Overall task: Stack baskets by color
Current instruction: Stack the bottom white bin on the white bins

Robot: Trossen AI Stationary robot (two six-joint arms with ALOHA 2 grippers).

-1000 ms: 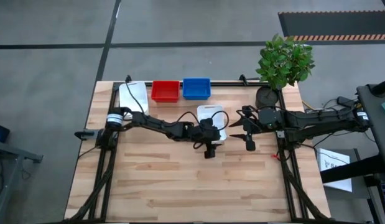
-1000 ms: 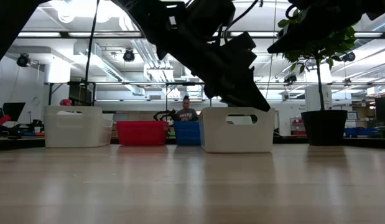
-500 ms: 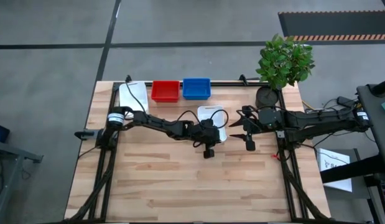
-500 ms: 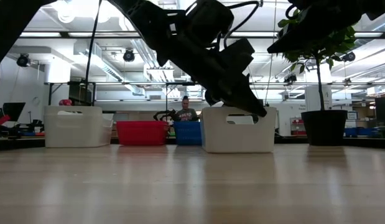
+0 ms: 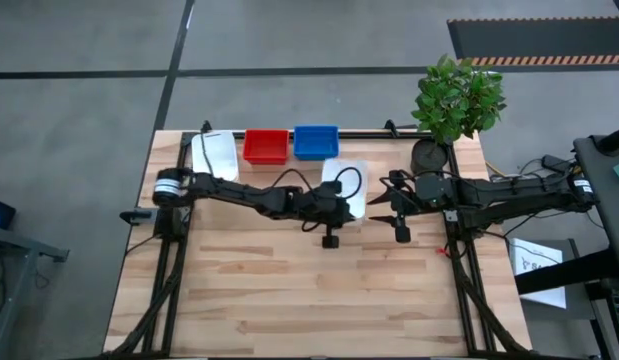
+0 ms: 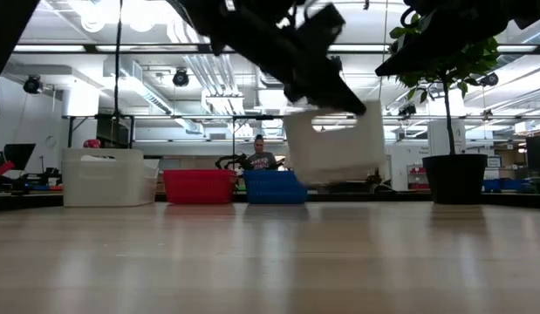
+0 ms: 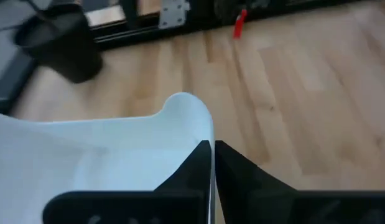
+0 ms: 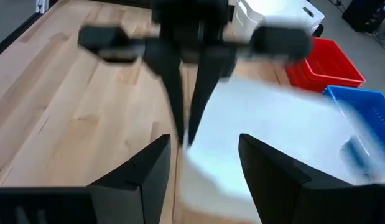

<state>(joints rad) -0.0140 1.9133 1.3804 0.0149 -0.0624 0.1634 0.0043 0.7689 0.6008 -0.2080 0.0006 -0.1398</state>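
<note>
A white basket [image 5: 346, 183] hangs tilted above the middle of the table, with my left gripper [image 7: 212, 144] shut on its wall; in the low view the basket [image 6: 335, 144] is clear of the wood. A white stack [image 5: 214, 155], a red basket [image 5: 266, 146] and a blue basket [image 5: 316, 142] stand in a row on their bases along the far edge. My right gripper [image 5: 387, 210] waits open to the right of the lifted basket, holding nothing. My left gripper pinches the rim of the white basket's near wall [image 7: 210, 127], one finger inside the basket and one outside. The fingers come from the table's left, slanting down, and lie along the wall. The basket is lifted clear of the table and hangs tilted.
A black pot [image 5: 429, 156] with a green plant [image 5: 457, 98] stands at the far right corner. Bare wood [image 5: 309, 290] fills the near half of the table. A person [image 6: 261, 157] sits in the room beyond the table.
My left gripper has shut on the white basket's near wall, then risen. The basket, which stood on the table, is now lifted clear and tilted.
</note>
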